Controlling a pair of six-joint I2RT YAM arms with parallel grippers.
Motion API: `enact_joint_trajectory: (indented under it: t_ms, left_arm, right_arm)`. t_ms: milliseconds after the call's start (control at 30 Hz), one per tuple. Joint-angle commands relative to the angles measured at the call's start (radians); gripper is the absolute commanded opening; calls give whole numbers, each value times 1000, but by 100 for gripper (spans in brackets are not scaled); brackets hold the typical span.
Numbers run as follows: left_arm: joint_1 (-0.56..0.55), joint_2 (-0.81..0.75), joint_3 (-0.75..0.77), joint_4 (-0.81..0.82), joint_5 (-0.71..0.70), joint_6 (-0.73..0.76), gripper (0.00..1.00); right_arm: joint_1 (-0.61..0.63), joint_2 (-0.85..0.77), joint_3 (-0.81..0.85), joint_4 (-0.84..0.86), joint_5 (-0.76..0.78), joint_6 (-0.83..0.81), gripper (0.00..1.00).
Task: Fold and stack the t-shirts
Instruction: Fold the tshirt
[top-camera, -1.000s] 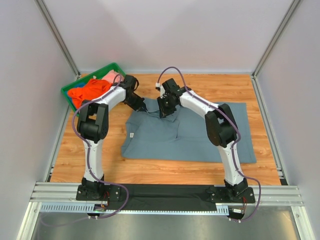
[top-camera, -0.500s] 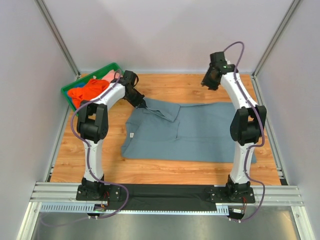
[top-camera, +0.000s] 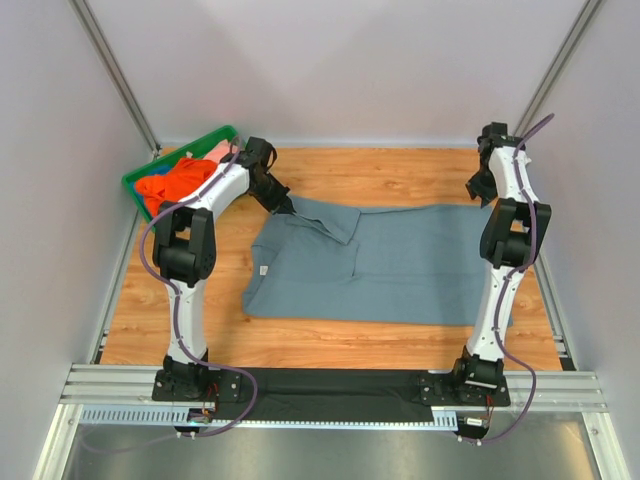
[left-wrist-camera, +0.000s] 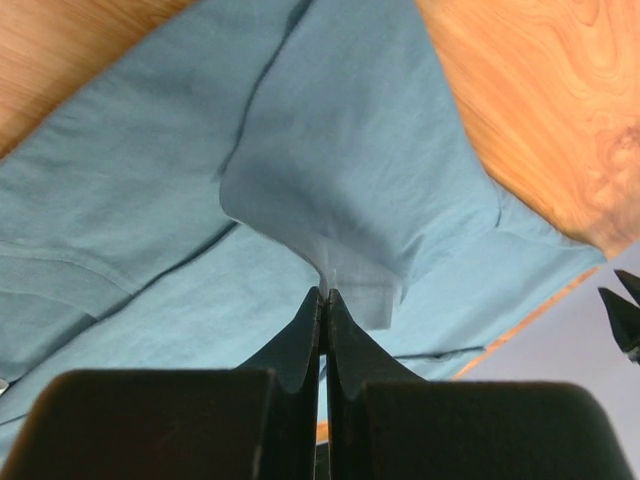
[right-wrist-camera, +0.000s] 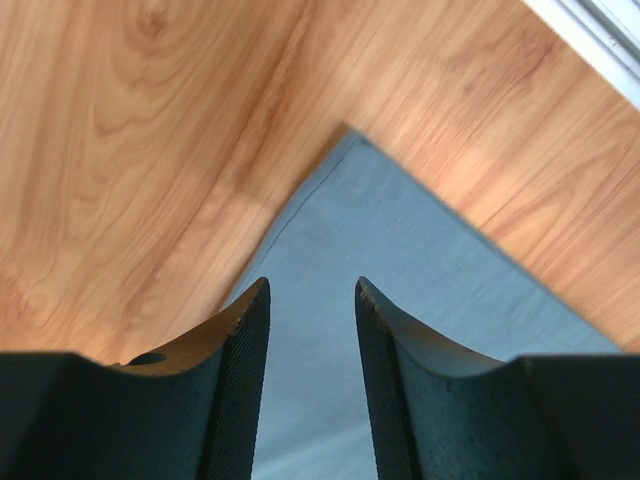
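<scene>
Folding grey-blue t-shirt (top-camera: 400, 265)
My left tool (left-wrist-camera: 325, 297) pinches its fabric; right tool (right-wrist-camera: 312, 288), released, should grab that corner (right-wrist-camera: 345, 145) squarely.

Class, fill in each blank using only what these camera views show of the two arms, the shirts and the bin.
1. The left jaws are ____ on a fold of the grey-blue t-shirt.
2. The right jaws stand ____ above a corner of that shirt.
3. The orange t-shirt lies in the ____ bin.

Missing words: shut; open; green.
</scene>
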Motion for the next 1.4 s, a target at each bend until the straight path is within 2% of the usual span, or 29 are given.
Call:
enact_joint_trajectory:
  t_ms: [0, 433, 1000, 1033, 1133, 1167, 1267, 1367]
  left_arm:
    - [2, -48, 47, -12, 37, 26, 0]
    - [2, -37, 31, -1, 36, 29, 0]
    - [2, -23, 48, 3, 33, 39, 0]
    - [2, -25, 50, 2, 33, 37, 0]
    - [2, -26, 59, -4, 31, 39, 0]
    - [2, -26, 65, -7, 30, 40, 0]
    - [2, -26, 90, -30, 25, 46, 0]
    - [2, -31, 104, -60, 20, 51, 0]
  right_arm:
    - [-24, 21, 59, 15, 26, 26, 41]
    - [-95, 121, 127, 75, 38, 38, 41]
    - [-98, 167, 121, 110, 41, 46, 40]
    - [-98, 167, 121, 110, 43, 46, 39]
    - [-98, 156, 121, 109, 44, 35, 26]
    - [-98, 153, 118, 110, 44, 32, 16]
    - [-100, 122, 104, 121, 46, 9, 0]
    - [-106, 75, 72, 153, 25, -22, 0]
